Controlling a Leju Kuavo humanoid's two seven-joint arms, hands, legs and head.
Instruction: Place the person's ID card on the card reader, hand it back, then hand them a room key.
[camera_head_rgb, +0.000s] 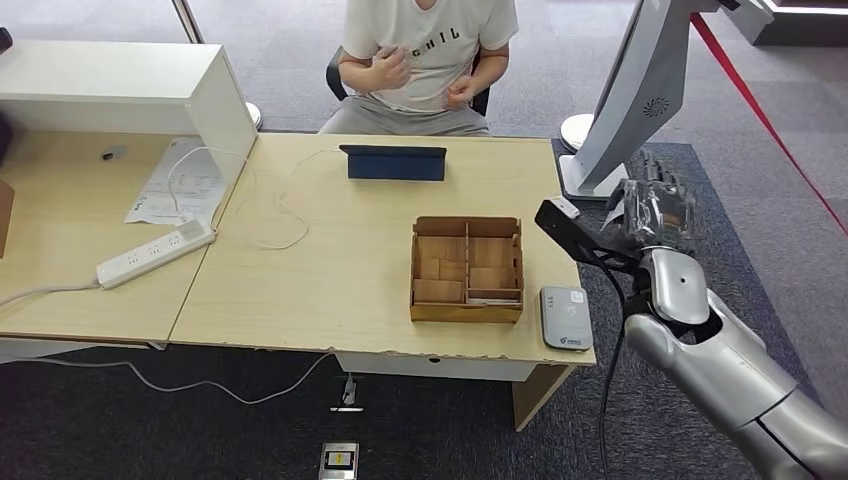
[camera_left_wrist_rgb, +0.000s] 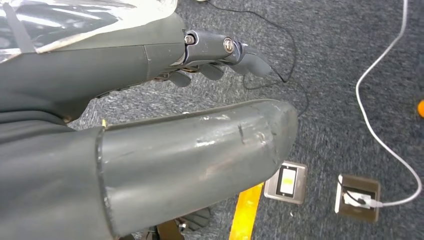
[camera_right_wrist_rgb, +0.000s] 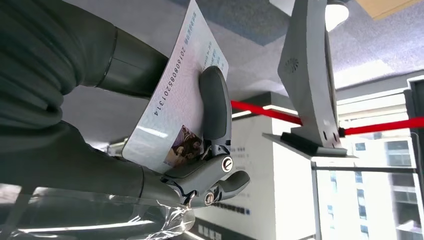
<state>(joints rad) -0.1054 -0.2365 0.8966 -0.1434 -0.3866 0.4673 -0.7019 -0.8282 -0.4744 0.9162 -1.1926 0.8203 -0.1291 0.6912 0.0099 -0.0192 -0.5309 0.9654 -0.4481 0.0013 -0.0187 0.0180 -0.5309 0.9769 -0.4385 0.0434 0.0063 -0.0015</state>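
Holding the ID card (camera_right_wrist_rgb: 175, 105) pinched in our right hand (camera_head_rgb: 660, 212), we hover off the desk (camera_head_rgb: 330, 290) beside the card reader (camera_head_rgb: 565, 317); our left hand (camera_left_wrist_rgb: 150, 125) hangs with nothing in it, fingers loosely curled.

The right hand (camera_right_wrist_rgb: 150, 145) covers part of the ID card (camera_right_wrist_rgb: 175, 105), whose small print and photo are too small to read, the person (camera_head_rgb: 428, 60) is cut off above the shoulders by the picture's edge, and the card reader (camera_head_rgb: 566, 317) shows markings too small to tell.
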